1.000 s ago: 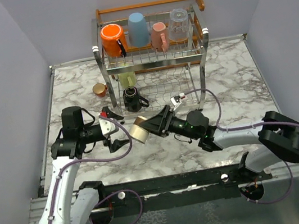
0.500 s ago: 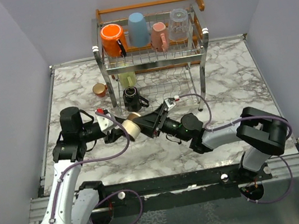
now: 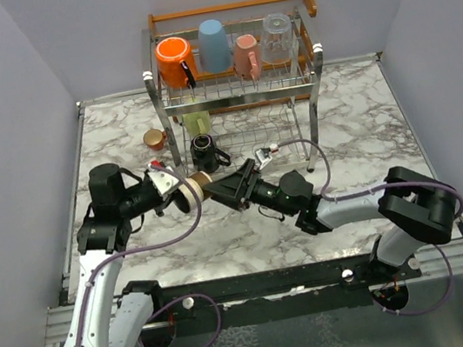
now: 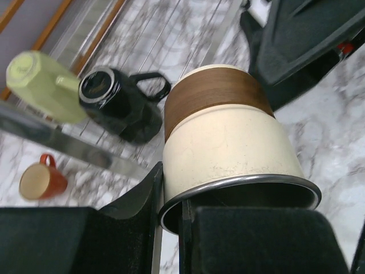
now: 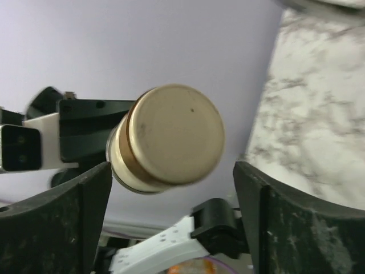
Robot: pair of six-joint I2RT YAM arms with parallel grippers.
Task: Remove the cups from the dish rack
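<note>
The left gripper (image 3: 177, 195) has its jaws pressed together on the metal rim of the tan cup (image 4: 228, 137), which lies sideways in the air above the table (image 3: 364, 117), just in front of the dish rack (image 3: 311, 64). The right gripper (image 3: 223, 189) has its jaws spread either side of the cup's base, touching neither side. A rim pinch looks slippery, so the right arm would best back straight out along the cup's axis without brushing it.
</note>
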